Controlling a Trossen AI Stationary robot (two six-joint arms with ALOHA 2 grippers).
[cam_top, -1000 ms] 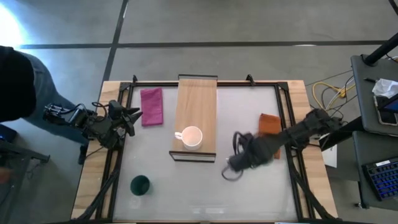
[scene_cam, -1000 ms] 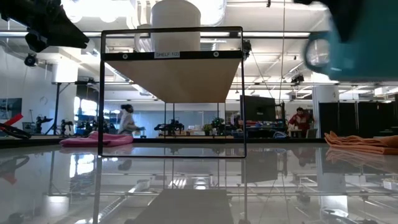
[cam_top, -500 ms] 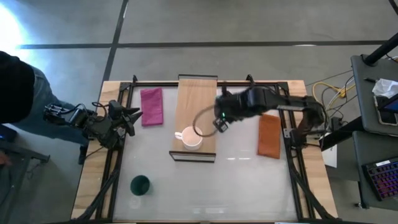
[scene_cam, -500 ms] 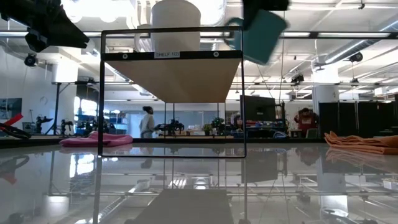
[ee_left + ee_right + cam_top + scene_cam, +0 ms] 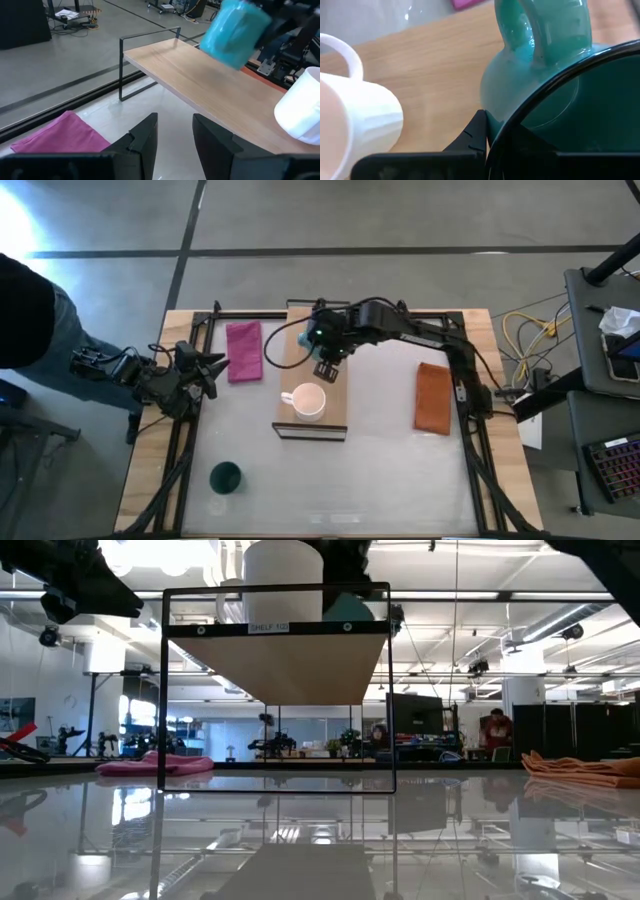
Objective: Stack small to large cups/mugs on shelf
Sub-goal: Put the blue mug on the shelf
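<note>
The teal mug [image 5: 234,32] hangs tilted over the far half of the light-wood shelf [image 5: 316,340], in my right gripper [image 5: 322,352], which is shut on it. It also shows in the low view [image 5: 350,608]. The white mug [image 5: 308,400] stands on its base on the shelf's near half. The small dark green cup [image 5: 225,477] stands on the table at the near left. My left gripper [image 5: 175,140] is open and empty at the table's left edge, left of the pink cloth. My right gripper holds the teal mug by its rim [image 5: 540,95], next to the handle [image 5: 540,30]. One finger [image 5: 476,134] lies on the outside of the wall; the other is hidden by the mug. The mug is tilted and clear of the shelf board.
A pink cloth [image 5: 244,350] lies left of the shelf and an orange cloth [image 5: 433,397] right of it. A dark frame rail [image 5: 330,313] runs around the table. A person [image 5: 25,320] stands beyond the table's left edge.
My right gripper has carried the teal mug from low over the table right of the shelf, up and toward the far left, to above the shelf's far half beyond the white mug. The mug has stayed in the hold and turned with the wrist.
</note>
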